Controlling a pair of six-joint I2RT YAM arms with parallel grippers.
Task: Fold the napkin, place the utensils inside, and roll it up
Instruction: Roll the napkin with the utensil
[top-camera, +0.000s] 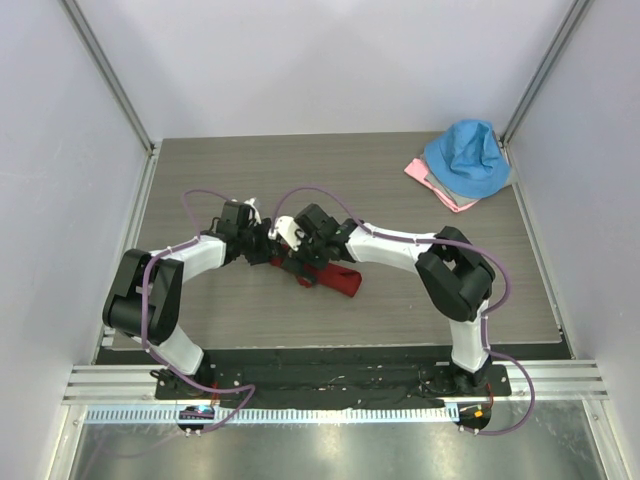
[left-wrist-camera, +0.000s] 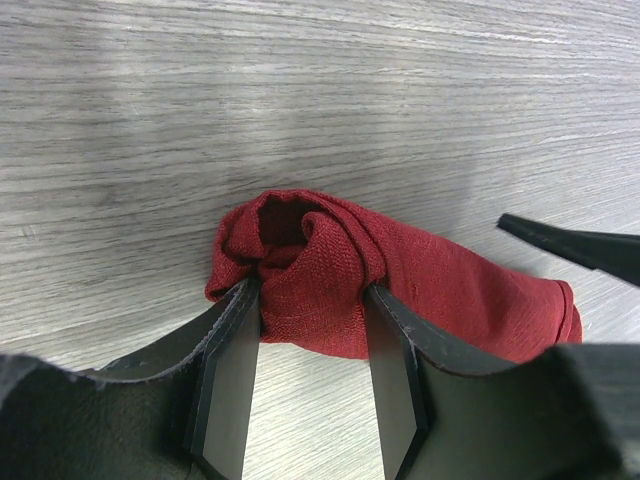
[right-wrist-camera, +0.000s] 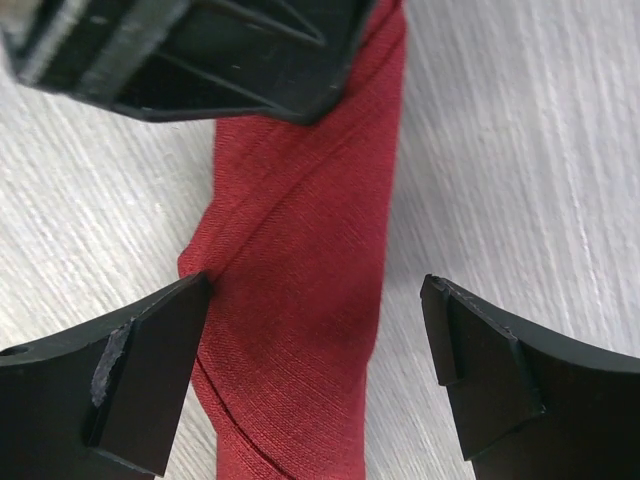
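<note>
The dark red napkin (top-camera: 337, 279) lies on the table as a tight roll, running from the centre toward the lower right. My left gripper (left-wrist-camera: 312, 300) is partly closed on the bunched left end of the napkin (left-wrist-camera: 330, 270), with cloth pressed between both fingers. My right gripper (right-wrist-camera: 315, 290) is open and straddles the middle of the napkin (right-wrist-camera: 300, 300). Its left fingertip (right-wrist-camera: 185, 300) touches the cloth, and its right fingertip stands clear of it. In the top view the left gripper (top-camera: 272, 252) and the right gripper (top-camera: 300, 264) meet over the roll. The utensils are hidden.
A bright blue cloth (top-camera: 465, 158) lies heaped on a pale pink cloth (top-camera: 428, 178) at the table's far right corner. White walls with metal posts close in the table on three sides. The arm bases stand on a black plate (top-camera: 330, 372) at the near edge.
</note>
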